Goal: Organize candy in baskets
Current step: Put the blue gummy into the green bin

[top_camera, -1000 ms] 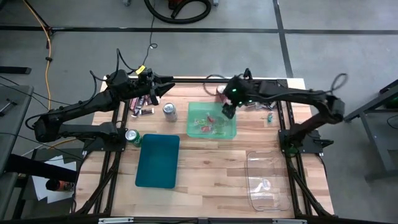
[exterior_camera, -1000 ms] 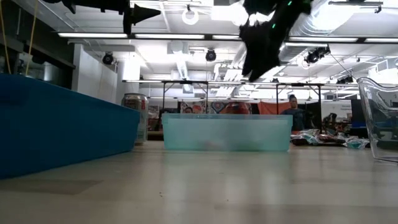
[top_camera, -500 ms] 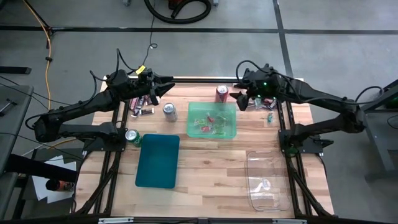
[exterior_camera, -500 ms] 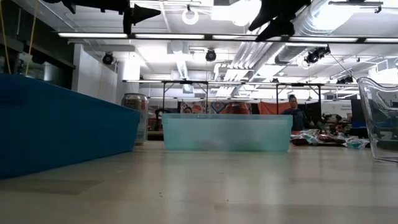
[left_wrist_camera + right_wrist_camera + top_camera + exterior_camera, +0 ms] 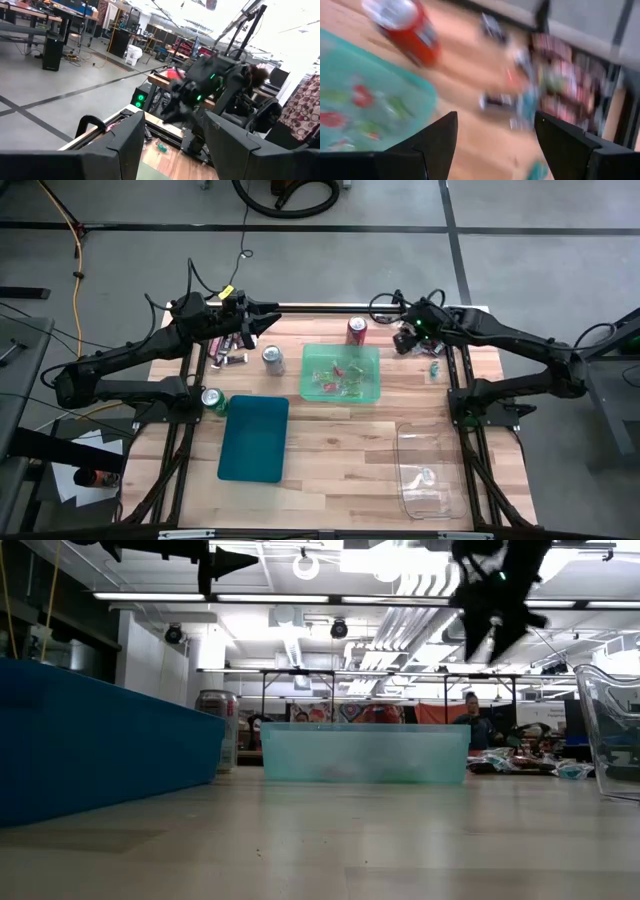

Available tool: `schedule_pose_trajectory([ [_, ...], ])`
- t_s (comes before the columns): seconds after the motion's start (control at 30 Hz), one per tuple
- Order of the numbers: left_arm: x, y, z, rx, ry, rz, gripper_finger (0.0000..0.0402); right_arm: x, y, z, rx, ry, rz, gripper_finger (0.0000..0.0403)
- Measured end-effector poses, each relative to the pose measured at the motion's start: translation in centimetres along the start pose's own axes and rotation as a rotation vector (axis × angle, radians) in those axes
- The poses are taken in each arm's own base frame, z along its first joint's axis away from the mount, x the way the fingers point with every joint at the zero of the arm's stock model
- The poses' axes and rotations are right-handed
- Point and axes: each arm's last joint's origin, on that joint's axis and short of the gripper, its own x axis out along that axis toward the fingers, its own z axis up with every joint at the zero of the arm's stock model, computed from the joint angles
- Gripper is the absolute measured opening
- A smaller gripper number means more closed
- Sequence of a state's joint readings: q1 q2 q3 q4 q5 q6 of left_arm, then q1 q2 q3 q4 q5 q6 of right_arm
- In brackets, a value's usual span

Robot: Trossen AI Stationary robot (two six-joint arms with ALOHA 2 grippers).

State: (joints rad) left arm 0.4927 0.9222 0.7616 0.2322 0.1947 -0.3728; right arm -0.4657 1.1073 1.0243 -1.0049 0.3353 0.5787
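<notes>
I swing right gripper (image 5: 408, 340), open and empty, off light green basket (image 5: 341, 373) back over loose candy pile (image 5: 425, 346) at table's far right edge. Drop done; next pick due. Left gripper (image 5: 262, 323) open, waiting far left.

Past the right gripper (image 5: 492, 145), whose fingers (image 5: 437, 142) are spread apart, a red can (image 5: 405, 30), a green basket (image 5: 380, 107) holding candies (image 5: 362, 95), and scattered wrappers (image 5: 555, 80) are seen on the table (image 5: 470, 65).
</notes>
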Motion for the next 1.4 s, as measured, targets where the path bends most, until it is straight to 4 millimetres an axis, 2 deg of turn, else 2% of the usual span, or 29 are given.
schedule_pose_trajectory([
  [0.23, 0.0, 0.0, 0.0, 0.000, -0.001, -0.001, 0.0188, 6.0, -2.9, -5.2, 0.246, 0.293, -0.123, 0.0259],
  [0.37, 0.0, 0.0, 0.0, 0.000, -0.001, 0.000, 0.0188, 8.3, -3.5, -7.2, 0.295, 0.399, -0.215, 0.0259],
  [0.53, 0.0, 0.0, 0.0, 0.000, -0.001, -0.001, 0.0188, 10.3, -3.8, -8.7, 0.280, 0.458, -0.307, 0.0259],
  [0.7, 0.0, 0.0, 0.0, -0.001, -0.001, 0.000, 0.0188, 11.8, -3.6, -9.3, 0.275, 0.461, -0.317, 0.0259],
  [0.87, 0.0, 0.0, 0.0, -0.002, -0.001, -0.001, 0.0188, 12.7, -3.6, -9.6, 0.262, 0.456, -0.346, 0.0250],
  [0.97, 0.0, 0.0, 0.0, -0.002, -0.001, 0.000, 0.0188, 12.9, -3.6, -9.8, 0.251, 0.466, -0.350, 0.0216],
  [1.07, 0.0, 0.0, 0.0, -0.002, -0.001, 0.000, 0.0188, 12.9, -3.6, -9.9, 0.253, 0.471, -0.334, 0.0152],
  [1.2, 0.0, 0.0, 0.0, -0.002, -0.001, -0.001, 0.0188, 12.2, -3.6, -10.0, 0.217, 0.485, -0.316, 0.0037],
  [1.23, 0.0, 0.0, 0.0, -0.002, -0.001, -0.001, 0.0188, 11.8, -3.4, -9.7, 0.205, 0.469, -0.298, 0.0021],
  [1.4, 0.0, 0.0, 0.0, -0.002, -0.001, 0.000, 0.0188, 8.9, -2.5, -6.7, 0.187, 0.345, -0.210, 0.0022],
])
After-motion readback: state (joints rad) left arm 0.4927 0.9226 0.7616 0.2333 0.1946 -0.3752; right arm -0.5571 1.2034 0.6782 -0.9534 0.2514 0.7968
